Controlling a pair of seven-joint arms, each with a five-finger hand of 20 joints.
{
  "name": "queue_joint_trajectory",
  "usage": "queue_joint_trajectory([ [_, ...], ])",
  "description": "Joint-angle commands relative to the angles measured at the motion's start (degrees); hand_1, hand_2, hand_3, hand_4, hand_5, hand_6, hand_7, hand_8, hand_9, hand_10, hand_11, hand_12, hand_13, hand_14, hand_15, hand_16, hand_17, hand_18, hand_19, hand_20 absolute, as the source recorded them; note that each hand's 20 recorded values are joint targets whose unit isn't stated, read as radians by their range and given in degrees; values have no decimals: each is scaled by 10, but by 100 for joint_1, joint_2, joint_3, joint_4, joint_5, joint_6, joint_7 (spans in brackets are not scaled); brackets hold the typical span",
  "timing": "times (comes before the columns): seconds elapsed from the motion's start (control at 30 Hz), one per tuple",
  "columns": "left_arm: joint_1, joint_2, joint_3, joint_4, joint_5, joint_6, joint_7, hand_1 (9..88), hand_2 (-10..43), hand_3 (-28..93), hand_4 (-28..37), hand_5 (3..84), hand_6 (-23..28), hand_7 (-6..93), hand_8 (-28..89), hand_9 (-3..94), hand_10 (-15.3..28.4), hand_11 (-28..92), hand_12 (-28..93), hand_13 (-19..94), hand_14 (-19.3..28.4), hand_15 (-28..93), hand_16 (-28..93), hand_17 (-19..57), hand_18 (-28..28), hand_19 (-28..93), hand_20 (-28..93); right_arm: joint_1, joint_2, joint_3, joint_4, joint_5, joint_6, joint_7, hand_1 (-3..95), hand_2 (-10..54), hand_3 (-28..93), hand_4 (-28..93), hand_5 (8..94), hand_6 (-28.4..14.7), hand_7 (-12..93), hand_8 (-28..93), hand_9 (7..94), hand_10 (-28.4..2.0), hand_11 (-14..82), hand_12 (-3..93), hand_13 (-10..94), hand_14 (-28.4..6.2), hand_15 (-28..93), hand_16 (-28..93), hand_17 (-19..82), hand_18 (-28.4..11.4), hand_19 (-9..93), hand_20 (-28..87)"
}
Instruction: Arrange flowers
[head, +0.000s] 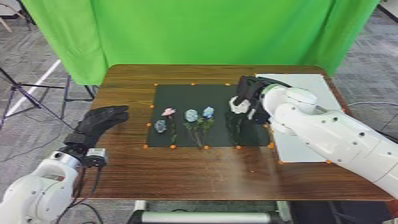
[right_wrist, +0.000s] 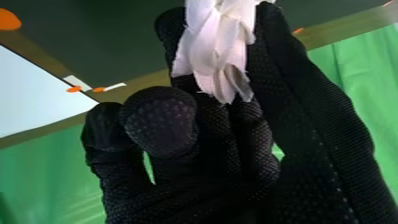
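Observation:
My right hand (head: 250, 95) is over the right part of the dark mat (head: 182, 92), at a white flower (head: 238, 106) whose dark stem runs down the mat. In the right wrist view, the white flower's long petals (right_wrist: 213, 55) hang between the fingers and thumb of my right hand (right_wrist: 235, 145), which pinch it; its stem is hidden there. Left of it on the mat lie a pink flower (head: 169, 111), a pale blue flower (head: 191, 116), a blue flower (head: 208, 112) and a grey-blue flower (head: 161, 126). My left hand (head: 104, 118) hovers open left of the mat.
A white board (head: 306, 147) lies along the table's right side, partly beneath my right arm. Small orange markers (head: 206, 147) line the mat's edges. A green curtain (head: 213, 35) hangs behind the brown table (head: 178, 175). Tripod legs stand beyond the table's left side.

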Motion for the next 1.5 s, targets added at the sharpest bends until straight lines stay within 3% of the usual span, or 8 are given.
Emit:
queue_joint_trajectory([
  [0.03, -25, -11, 53, 21, -29, -65, 0, 285, -38, 628, -166, 449, 52, 155, -64, 440, 139, 223, 137, 327, 182, 199, 13, -12, 157, 105, 140, 41, -184, -16, 127, 88, -34, 13, 634, -55, 471, -129, 780, -1, 171, 73, 861, -126, 130, 277, 776, -92, 660, 367, 370, -250, 834, 650],
  [0.17, -108, -13, 106, 64, -29, -78, -3, 285, -38, 627, -165, 449, 52, 156, -63, 440, 140, 223, 137, 327, 182, 198, 13, -12, 155, 104, 140, 48, -233, 21, 127, 90, 35, 1, 637, -53, 466, -131, 780, 0, 171, 74, 862, -126, 131, 275, 775, -92, 660, 367, 370, -250, 834, 649],
  [0.57, -64, -35, 68, 41, -19, -90, -3, 285, -38, 628, -166, 449, 52, 157, -64, 440, 140, 222, 137, 326, 182, 197, 14, -11, 154, 104, 142, -23, -389, 76, 262, 96, -125, 23, 626, -47, 466, -123, 779, 0, 173, 78, 853, -127, 130, 270, 771, -94, 659, 367, 364, -251, 834, 650],
  [0.73, -49, -38, 49, 37, -23, -111, -16, 284, -37, 627, -165, 448, 52, 156, -64, 440, 141, 223, 138, 325, 182, 196, 14, -11, 153, 103, 142, -73, -396, 176, 344, 150, -342, 84, 561, -27, 435, -94, 730, -14, 166, 79, 782, -140, 151, 201, 739, -110, 653, 368, 338, -256, 819, 654],
  [1.17, -75, -30, 67, 50, -21, -130, -17, 283, -38, 628, -165, 446, 52, 154, -63, 437, 141, 221, 138, 323, 182, 196, 14, -12, 153, 103, 142, 1, -306, 244, 343, 152, -595, 82, 454, -34, 535, -121, 685, -19, 152, 17, 725, -152, 132, 201, 714, -123, 656, 354, 317, -260, 803, 659],
  [1.27, -53, -34, 50, 42, -25, -119, -7, 283, -38, 627, -166, 446, 52, 155, -62, 437, 140, 219, 139, 323, 182, 195, 15, -12, 152, 103, 142, 62, -230, 254, 288, 78, -610, 48, 402, -43, 569, -112, 682, -16, 157, -71, 700, -158, 121, 200, 708, -128, 654, 355, 311, -263, 799, 661],
  [1.5, -32, -23, 34, 24, -18, -129, -23, 283, -39, 626, -165, 445, 52, 154, -62, 435, 140, 218, 139, 321, 182, 191, 15, -13, 152, 101, 142, 188, 15, 479, 130, 170, -505, 21, 274, -57, 614, -112, 652, -34, 134, -73, 651, -177, 92, 200, 697, -143, 638, 346, 296, -272, 781, 664],
])
